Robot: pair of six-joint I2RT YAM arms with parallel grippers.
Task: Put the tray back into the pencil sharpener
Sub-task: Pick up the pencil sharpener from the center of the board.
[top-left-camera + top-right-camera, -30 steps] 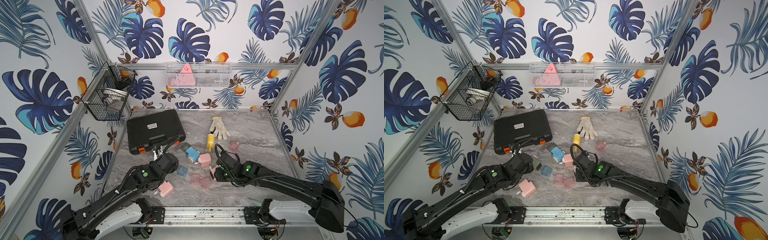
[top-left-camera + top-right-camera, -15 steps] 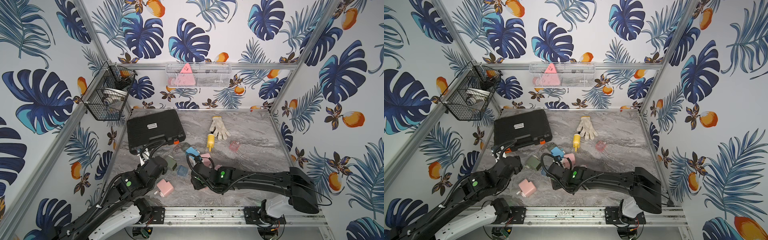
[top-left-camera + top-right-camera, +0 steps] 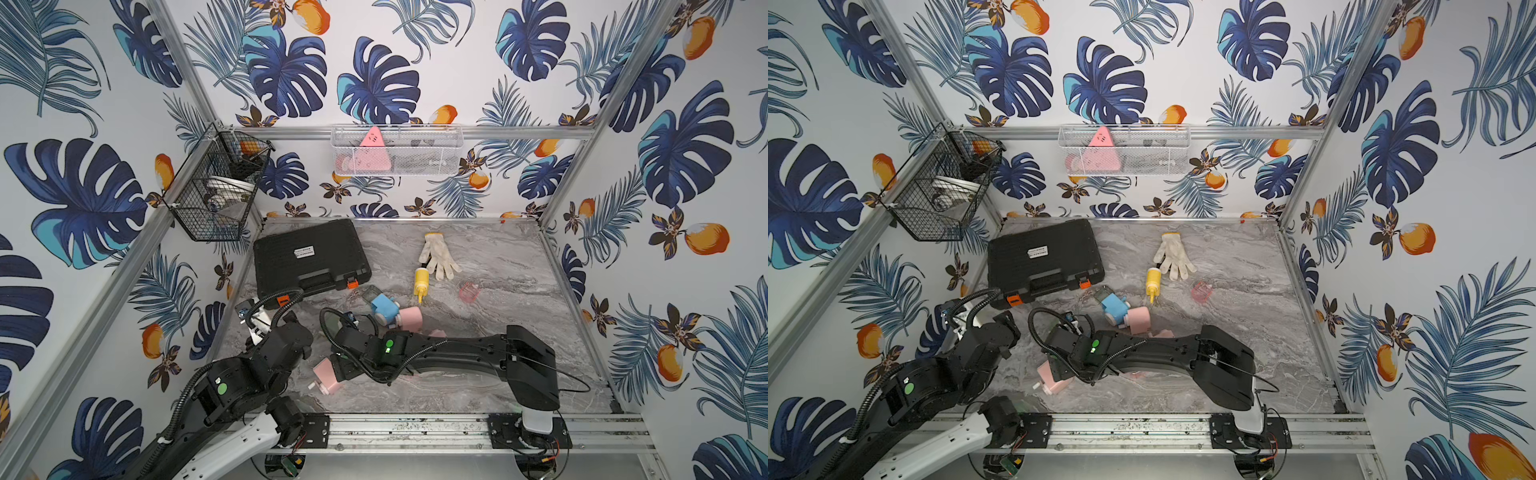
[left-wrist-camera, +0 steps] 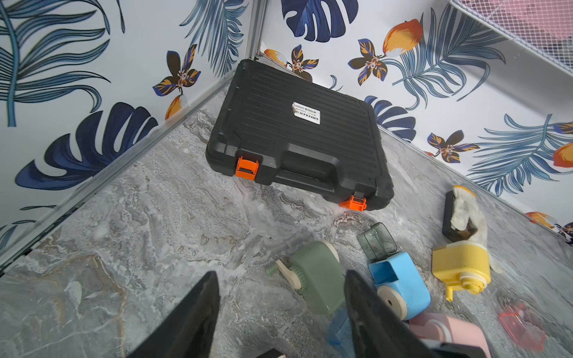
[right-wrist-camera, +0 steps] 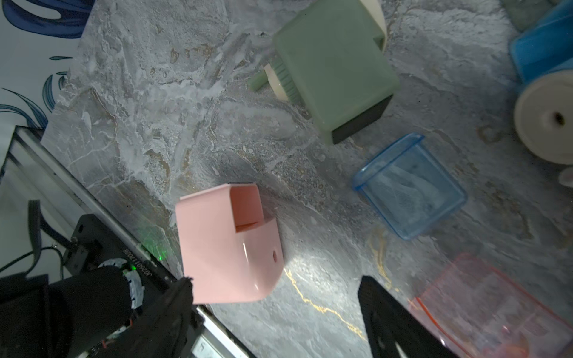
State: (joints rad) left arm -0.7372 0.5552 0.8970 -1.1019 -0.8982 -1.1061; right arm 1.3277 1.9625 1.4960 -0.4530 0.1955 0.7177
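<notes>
Right jaws spread wide, empty, low over the grey marbled bench, btw the pale pink plastic sharpener body with its slot gaping and the see-through pink tray just beside them. Left jaws also apart, holding nothing. Risks, imo: I snag the clear blue tray instead, wrong fit. Nothing braces the sharpener near the bench's front edge, so a push cd slide it off.

Six pencil sharpeners, at least four loose trays — one glove, one black case, two wall baskets.
</notes>
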